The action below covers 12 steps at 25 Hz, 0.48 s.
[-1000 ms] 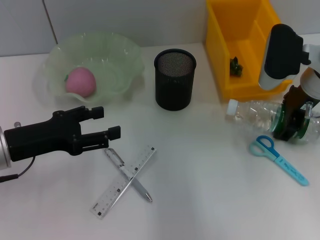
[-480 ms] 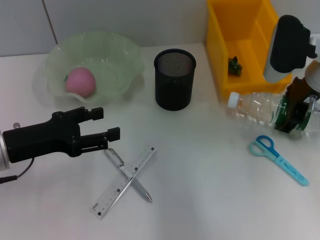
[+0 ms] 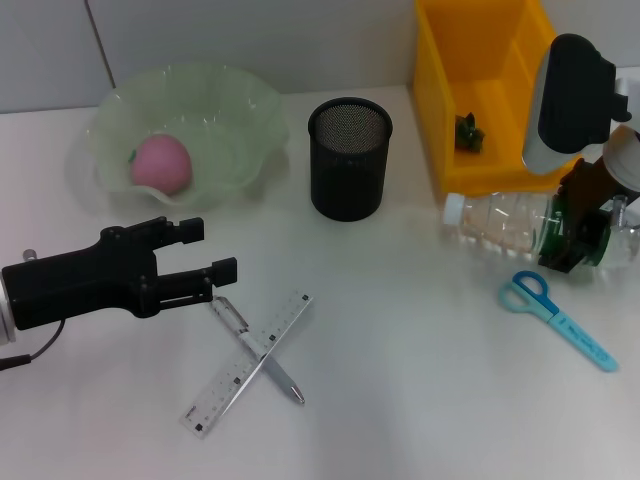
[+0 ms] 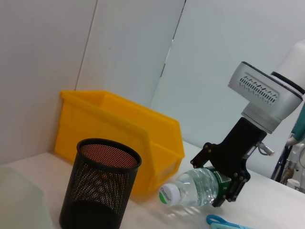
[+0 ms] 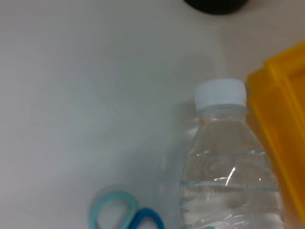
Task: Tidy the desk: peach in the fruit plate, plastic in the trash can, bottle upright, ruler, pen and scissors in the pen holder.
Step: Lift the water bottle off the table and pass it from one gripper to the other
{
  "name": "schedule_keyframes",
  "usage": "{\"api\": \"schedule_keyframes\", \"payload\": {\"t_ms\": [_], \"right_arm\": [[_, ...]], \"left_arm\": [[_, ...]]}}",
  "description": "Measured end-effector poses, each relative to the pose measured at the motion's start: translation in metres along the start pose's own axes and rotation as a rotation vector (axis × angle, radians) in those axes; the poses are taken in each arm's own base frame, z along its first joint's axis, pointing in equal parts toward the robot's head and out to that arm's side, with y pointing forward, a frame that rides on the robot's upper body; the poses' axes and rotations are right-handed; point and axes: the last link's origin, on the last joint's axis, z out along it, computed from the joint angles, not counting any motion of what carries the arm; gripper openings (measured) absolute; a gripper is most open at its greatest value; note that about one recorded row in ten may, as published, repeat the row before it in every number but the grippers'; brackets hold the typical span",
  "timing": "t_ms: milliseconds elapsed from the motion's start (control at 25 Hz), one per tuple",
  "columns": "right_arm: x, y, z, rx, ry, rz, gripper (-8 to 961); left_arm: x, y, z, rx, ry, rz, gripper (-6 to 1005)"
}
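Observation:
The clear bottle lies on its side in front of the yellow trash bin, white cap toward the pen holder. My right gripper is shut on the bottle at its green label; they also show in the left wrist view as bottle and gripper. My left gripper is open and empty, just left of the crossed ruler and pen. The pink peach sits in the green fruit plate. Blue scissors lie in front of the bottle. The black mesh pen holder stands at centre.
A green plastic scrap lies inside the yellow bin. The right wrist view shows the bottle, the scissor handles and the bin's edge. A white wall runs behind the table.
The right gripper has shifted the bottle slightly, its cap swinging up and then back toward the pen holder. The left gripper has barely moved.

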Motion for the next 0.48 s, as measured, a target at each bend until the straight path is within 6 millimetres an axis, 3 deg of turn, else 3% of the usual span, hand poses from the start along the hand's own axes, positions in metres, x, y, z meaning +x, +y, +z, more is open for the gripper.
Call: {"api": "schedule_keyframes", "payload": {"t_ms": [480], "right_arm": [[-0.004, 0.007, -0.032, -0.059, -0.195, -0.025, 763]], "left_arm": [[0.003, -0.001, -0.004, 0.005, 0.017, -0.002, 824]]}}
